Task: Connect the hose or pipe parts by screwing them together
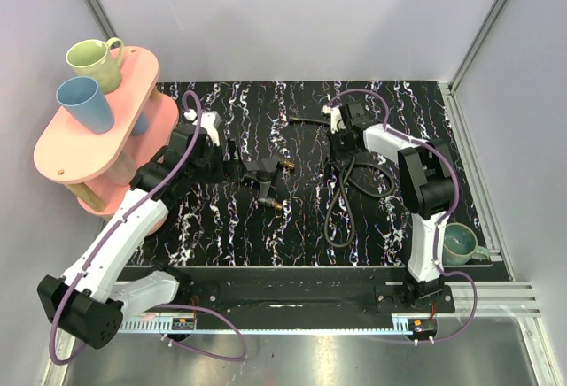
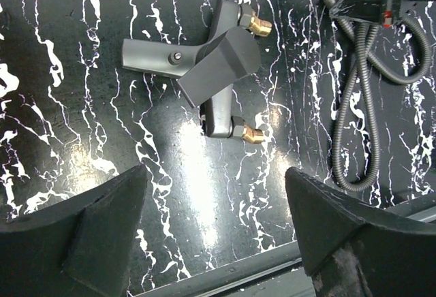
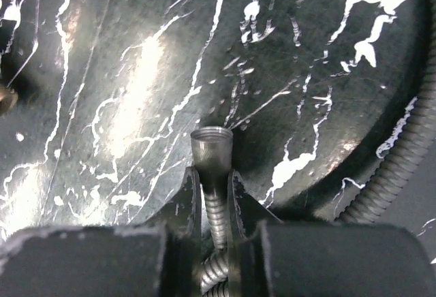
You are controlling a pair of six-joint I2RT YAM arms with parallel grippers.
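1. Clamping the right gripper [image 3: 214,178] tight on the hose [image 3: 212,148] just behind its flared, cup-shaped metal end, with the open mouth held over the counter [image 1: 407,103], a glossy black slab veined in white.
2. Trailing the rest of that dark, ribbed, flexible hose in loose loops across the right half of the counter, running down toward the near edge.
3. Leaving the forked fitting [image 2: 211,65] lying flat near the counter's middle, well apart from the hose: matte dark grey, angular, pinned by a small screw, each of its two prongs ending in one of the brass tips [image 2: 255,23].
4. Hovering the left gripper [image 2: 216,174] on the left side of the fitting, jaws spread wide and grasping nothing, with bare counter showing between the two blunt black fingers [image 2: 102,229].
5. Keeping an open strip of counter between fitting and hose, with more along the far edge. Boxing the work area with pale walls at the back and sides and a metal rail along the near edge.
6. Standing a green mug [image 1: 96,60] and a blue cup [image 1: 84,103] on the top tier of a pink stand [image 1: 89,151] at the counter's far-left corner, and a teal mug [image 1: 461,243] beside the right arm at the near-right corner. Finding the contents of all three impossible to tell from above.
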